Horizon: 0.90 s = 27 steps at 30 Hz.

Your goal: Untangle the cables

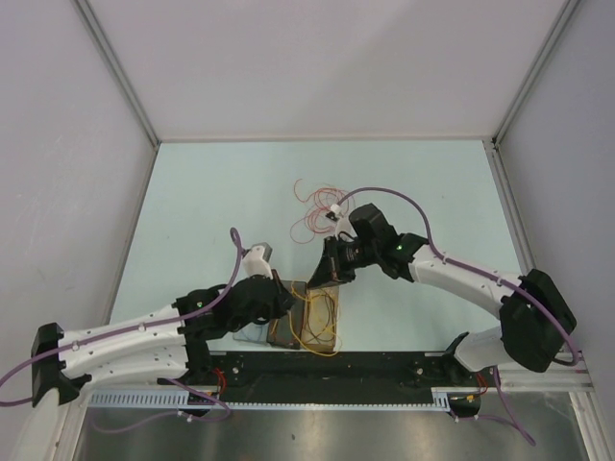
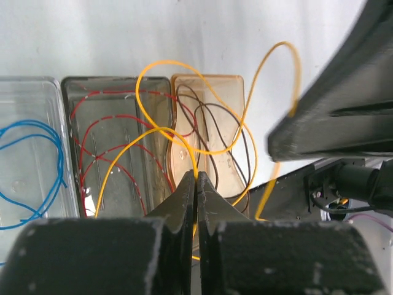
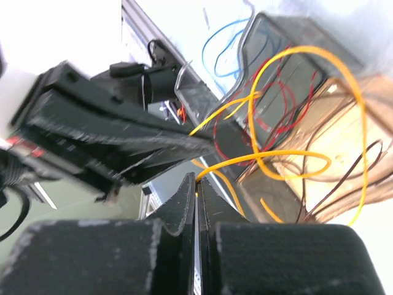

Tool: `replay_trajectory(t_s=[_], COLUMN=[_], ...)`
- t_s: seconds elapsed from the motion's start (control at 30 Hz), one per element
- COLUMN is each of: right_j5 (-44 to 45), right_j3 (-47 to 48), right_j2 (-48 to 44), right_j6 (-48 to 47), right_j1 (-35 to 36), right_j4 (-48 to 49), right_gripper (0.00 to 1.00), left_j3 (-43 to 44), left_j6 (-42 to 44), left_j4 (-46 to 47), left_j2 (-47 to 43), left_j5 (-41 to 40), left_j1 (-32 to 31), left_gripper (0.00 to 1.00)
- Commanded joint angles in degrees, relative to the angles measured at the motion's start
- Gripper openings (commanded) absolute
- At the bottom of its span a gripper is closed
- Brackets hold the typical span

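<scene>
Sorting looks partly done. By the near edge of the surface (image 1: 211,192), a thin blue wire (image 2: 34,125) lies in the clear plastic tray (image 2: 31,80), a thin red wire (image 2: 116,92) in the smoke-grey tray (image 2: 116,78), and a thin dark brown wire (image 2: 215,106) in the amber tray (image 2: 206,76). A thin orange wire (image 2: 172,61) loops loose over the last two. A red-and-pale tangle (image 1: 315,206) waits toward the surface's middle. The left arm (image 1: 144,336) reaches low over the trays and the right arm (image 1: 452,269) angles in opposite. Each arm's jaws are closed, pinching the orange wire.
</scene>
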Motion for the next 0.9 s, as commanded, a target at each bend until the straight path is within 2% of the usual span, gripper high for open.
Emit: replay_trajectory(t_s=[0.0, 0.17, 0.43, 0.6, 0.77, 0.8, 0.87], right_j5=[-0.9, 3.9, 13.0, 16.3, 15.7, 15.5, 15.6], right_j3=[-0.1, -0.2, -2.4, -3.0, -3.0, -3.0, -3.0], right_j2=[2.6, 5.8, 8.8, 9.8, 9.2, 8.7, 6.4], right_j6=[0.5, -1.7, -2.8, -3.2, -3.4, -3.3, -3.2], right_j1=[-1.0, 0.6, 3.8, 4.7, 5.0, 5.0, 4.9], right_j4=[5.5, 1.7, -2.3, -4.5, -4.3, -4.2, -4.3], right_gripper=[0.00, 0.00, 0.00, 0.00, 0.00, 0.09, 0.19], left_j3=[4.6, 9.4, 15.8, 17.9, 14.5, 14.2, 13.6], left_j6=[4.6, 9.3, 19.4, 19.7, 17.9, 17.4, 17.2], left_j4=[2.4, 3.5, 10.9, 10.5, 11.8, 11.7, 10.6], left_j2=[-0.2, 4.2, 16.4, 21.3, 20.6, 20.3, 19.5], left_j5=[-2.4, -1.4, 12.1, 14.0, 14.2, 14.0, 13.2], left_j1=[2.1, 3.1, 3.1, 2.2, 1.7, 1.6, 1.6], left_gripper=[0.05, 0.05, 0.01, 0.00, 0.00, 0.00, 0.00])
